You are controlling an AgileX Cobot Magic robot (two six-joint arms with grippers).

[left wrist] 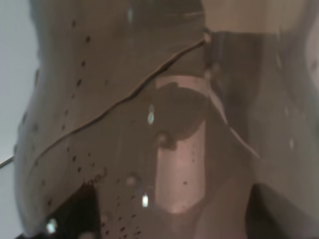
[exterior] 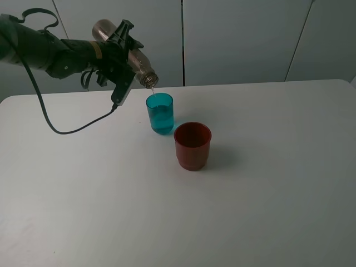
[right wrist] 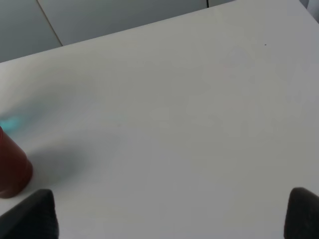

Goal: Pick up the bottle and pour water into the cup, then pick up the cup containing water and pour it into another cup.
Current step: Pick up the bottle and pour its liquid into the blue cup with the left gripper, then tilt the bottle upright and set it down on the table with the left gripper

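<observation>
**A:** Which step?
**B:** First pour. Upper left, the left hand [exterior: 123, 55] grips the tilted bottle [exterior: 143, 68], mouth above the part-filled blue cup [exterior: 160, 113] at centre frame.
**A:** Next?
**B:** Probably right the bottle, park it on the worktop [exterior: 267, 200], then tip the blue cup into the red cup [exterior: 192, 146] just beside it; the right hand [right wrist: 167, 211] gapes empty.

tilted bottle [exterior: 142, 65] above teal cup [exterior: 160, 114]

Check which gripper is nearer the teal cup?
Left. The left gripper holds the bottle tilted just above the teal cup's rim; the right gripper sits off over bare table, beyond the red cup.
</observation>
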